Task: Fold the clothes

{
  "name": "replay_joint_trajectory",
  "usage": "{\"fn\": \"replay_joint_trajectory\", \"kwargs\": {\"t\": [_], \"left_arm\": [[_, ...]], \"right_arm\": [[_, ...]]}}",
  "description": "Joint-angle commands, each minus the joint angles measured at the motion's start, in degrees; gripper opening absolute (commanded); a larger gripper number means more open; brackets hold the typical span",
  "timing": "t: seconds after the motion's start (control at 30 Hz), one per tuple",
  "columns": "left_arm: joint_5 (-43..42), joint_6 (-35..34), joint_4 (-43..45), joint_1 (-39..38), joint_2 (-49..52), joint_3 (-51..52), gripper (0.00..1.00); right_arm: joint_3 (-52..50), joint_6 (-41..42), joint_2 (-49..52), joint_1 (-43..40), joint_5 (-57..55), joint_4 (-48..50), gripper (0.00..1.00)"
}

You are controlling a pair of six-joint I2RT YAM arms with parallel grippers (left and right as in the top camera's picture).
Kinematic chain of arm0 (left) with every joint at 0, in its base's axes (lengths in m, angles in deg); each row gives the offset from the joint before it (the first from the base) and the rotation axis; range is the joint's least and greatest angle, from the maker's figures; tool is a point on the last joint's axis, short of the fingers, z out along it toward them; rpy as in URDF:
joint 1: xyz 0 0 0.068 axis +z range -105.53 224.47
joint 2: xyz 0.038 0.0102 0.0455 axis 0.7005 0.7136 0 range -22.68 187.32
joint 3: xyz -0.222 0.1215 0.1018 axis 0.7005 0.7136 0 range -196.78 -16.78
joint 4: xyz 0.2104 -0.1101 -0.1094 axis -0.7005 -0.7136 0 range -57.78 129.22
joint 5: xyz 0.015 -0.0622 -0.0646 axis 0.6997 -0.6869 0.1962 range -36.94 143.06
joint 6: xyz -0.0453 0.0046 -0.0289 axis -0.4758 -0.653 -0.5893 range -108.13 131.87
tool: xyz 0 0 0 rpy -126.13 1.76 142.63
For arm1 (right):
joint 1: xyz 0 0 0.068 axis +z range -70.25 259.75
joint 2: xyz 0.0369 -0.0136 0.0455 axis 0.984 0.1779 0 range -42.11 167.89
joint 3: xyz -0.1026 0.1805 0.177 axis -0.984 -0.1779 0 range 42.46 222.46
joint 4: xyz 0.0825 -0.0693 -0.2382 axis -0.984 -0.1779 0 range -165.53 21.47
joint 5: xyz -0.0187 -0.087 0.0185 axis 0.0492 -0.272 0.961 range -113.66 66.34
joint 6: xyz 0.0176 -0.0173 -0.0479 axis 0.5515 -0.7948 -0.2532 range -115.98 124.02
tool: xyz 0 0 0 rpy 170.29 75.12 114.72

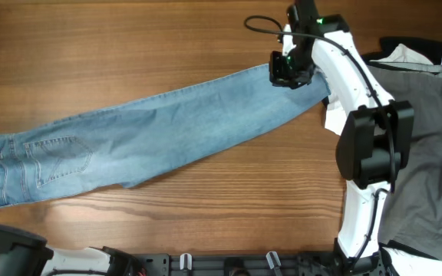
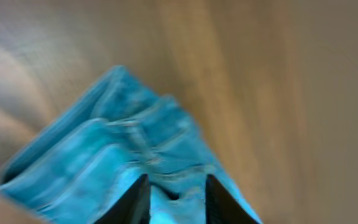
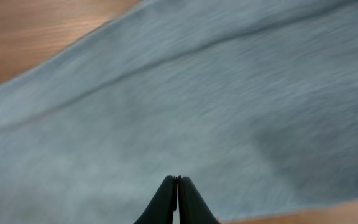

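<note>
Light-blue jeans (image 1: 167, 126) lie stretched out diagonally across the wooden table (image 1: 129, 38), with the waist and back pocket at the left and the leg end at the upper right. At that leg end my right gripper (image 1: 286, 70) is shut. In the right wrist view its tips (image 3: 178, 179) meet on the denim (image 3: 197, 93) near the hem edge. In the left wrist view my left gripper (image 2: 176, 186) is part open and empty above the blurred waistband denim (image 2: 123, 149). In the overhead view only part of the left arm (image 1: 6, 249) shows, at the bottom left corner.
Grey trousers (image 1: 428, 138) lie spread at the right edge, under and behind the right arm (image 1: 367, 146). White (image 1: 405, 55) and black (image 1: 428, 44) garments are bunched at their top. A black cable (image 1: 263, 24) loops near the right wrist.
</note>
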Motion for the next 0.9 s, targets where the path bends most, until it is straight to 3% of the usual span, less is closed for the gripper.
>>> {"fn": "replay_joint_trajectory", "kwargs": {"t": [0.0, 0.2, 0.3, 0.47, 0.63, 0.87], "left_arm": [[-8.0, 1.1, -0.2, -1.4, 0.2, -1.1, 0.34], [-8.1, 1.1, -1.6, -3.5, 0.2, -1.1, 0.39], [-8.1, 1.1, -2.5, -4.7, 0.2, -1.1, 0.41], [-8.0, 2.4, -3.3, -6.6, 0.2, -1.1, 0.5], [-7.2, 4.5, -3.4, -8.8, 0.2, -1.1, 0.61], [1.5, 8.2, -3.5, -11.6, 0.2, -1.1, 0.64]], "right_arm": [[-6.2, 1.6, -1.4, -1.2, -1.5, 4.4, 0.07], [-15.1, 2.6, -1.3, -1.2, -2.5, 15.0, 0.07], [-19.1, 8.1, -1.3, -1.3, -10.9, 20.6, 0.04], [-21.6, 8.5, 0.5, -4.5, -19.5, 26.1, 0.04], [-21.6, 8.4, 1.5, -11.8, -17.6, 28.5, 0.04], [-21.2, 4.3, 1.5, -17.7, -10.5, 28.9, 0.04]]}}
